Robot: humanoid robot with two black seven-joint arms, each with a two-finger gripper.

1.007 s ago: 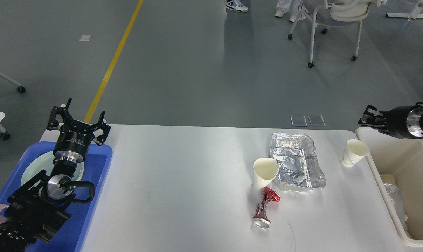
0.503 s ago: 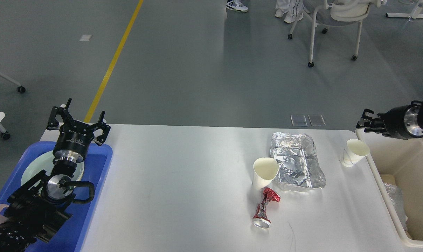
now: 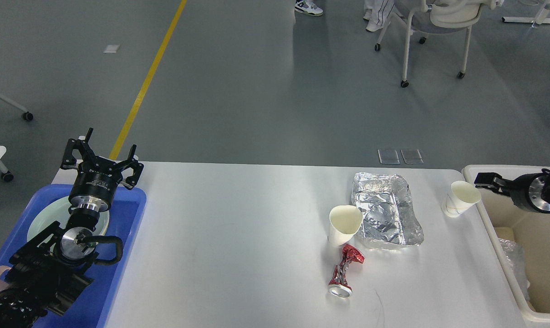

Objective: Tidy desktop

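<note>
Messy white desktop (image 3: 238,237), both my grippers holding nothing.

The desktop fills the lower middle of the frame. On its right half there's a paper cup (image 3: 344,224) touching a crumpled foil tray (image 3: 386,210), and a crushed red can (image 3: 344,270) lies just below the cup. A second paper cup (image 3: 459,198) sits tilted near the right edge. My left gripper (image 3: 101,157) hangs at the left over a blue tray (image 3: 120,255) with a pale plate (image 3: 40,223) in it, fingers spread wide, gripping nothing. My right gripper (image 3: 484,178) pokes in from the right edge, just beside that second cup and above the rim of a cream bin (image 3: 498,241). It's dark and side-on, so I can't tell how far open it is.
</note>
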